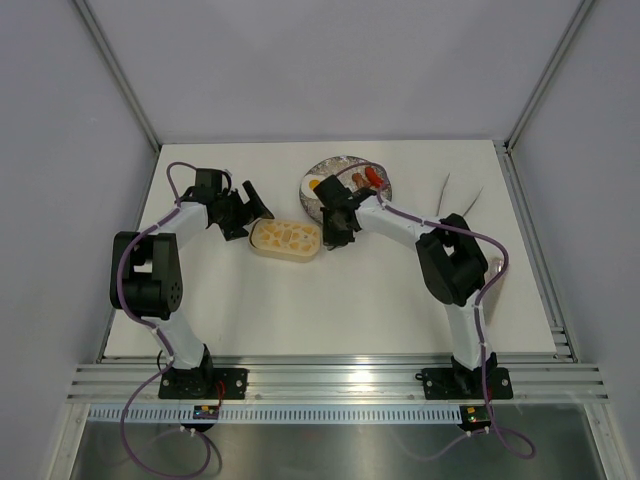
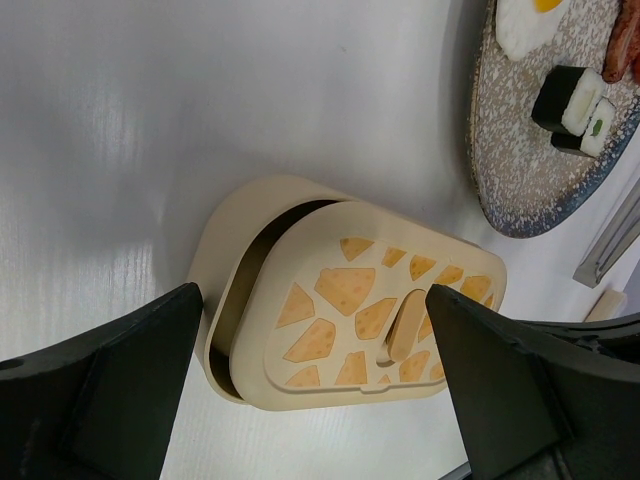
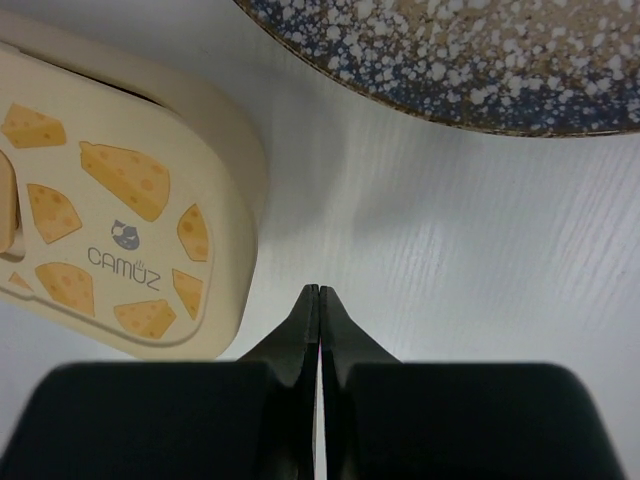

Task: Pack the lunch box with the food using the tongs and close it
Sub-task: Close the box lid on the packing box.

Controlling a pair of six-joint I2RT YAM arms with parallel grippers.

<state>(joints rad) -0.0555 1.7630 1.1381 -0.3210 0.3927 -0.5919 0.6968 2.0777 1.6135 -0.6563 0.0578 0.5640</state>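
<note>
Now, left gripper (image 2: 312, 295): released, jaws wide, empty, over the lunch box (image 1: 285, 240).
Right gripper (image 3: 318, 300): clenched shut, empty, just beside lunch box.
Lid (image 2: 370, 310): askew on lunch box, one end uncovered.
Food (image 2: 575, 100): on plate (image 2: 520, 190).

A robotics lab test cell: a bare white desk (image 1: 330, 310) boxed in by plain grey panel walls (image 1: 330, 70), with two white-and-black robot arms (image 1: 190, 215) (image 1: 400, 225) bolted to a ribbed aluminium rail (image 1: 340, 380).

The lid (image 2: 370, 310) hides most of the lunch box (image 2: 225, 250) interior; the plate (image 2: 510, 150) runs off frame.
</note>
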